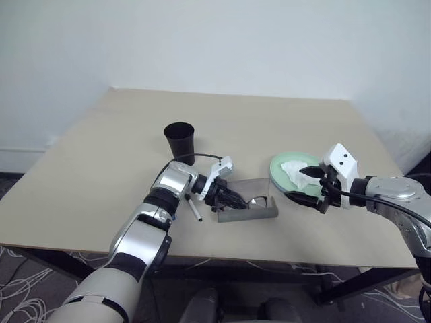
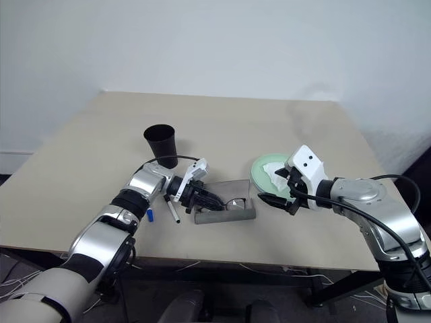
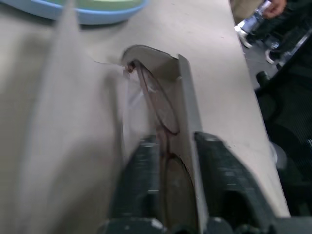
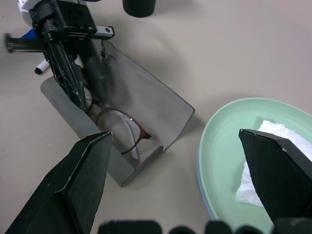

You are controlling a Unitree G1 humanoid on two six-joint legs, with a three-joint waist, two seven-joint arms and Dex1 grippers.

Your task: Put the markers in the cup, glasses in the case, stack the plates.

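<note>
1. The left arm reaches forward and bends across toward the robot's right, its wrist pitched down so the left gripper (image 1: 232, 200) dips into the open grey case (image 1: 259, 210) near the tabletop's front edge.
2. Its fingers (image 3: 141, 170) stand a narrow way apart on either side of the glasses (image 4: 119, 127); I cannot tell whether they grip the frame or merely flank it.
3. The glasses lie inside the case, long axis along the case's own length, which runs roughly parallel to the front edge; the lid stands raised behind them.
4. The right arm comes in from the right edge, elbow out, and the right gripper (image 2: 277, 190) hangs with fingers spread wide and empty above the near rim of the mint green plate (image 1: 277, 169).
5. That plate sits nested on the blue plate (image 3: 87, 17), a crumpled tissue (image 1: 295, 170) on top.
6. A black-capped marker (image 1: 193, 208) lies on the tabletop beside the left wrist, pointing toward the front edge; a blue-capped marker (image 2: 151, 216) lies next to it.
7. The black cup (image 1: 180, 142) stands upright behind the left arm, toward the table's middle.
</note>
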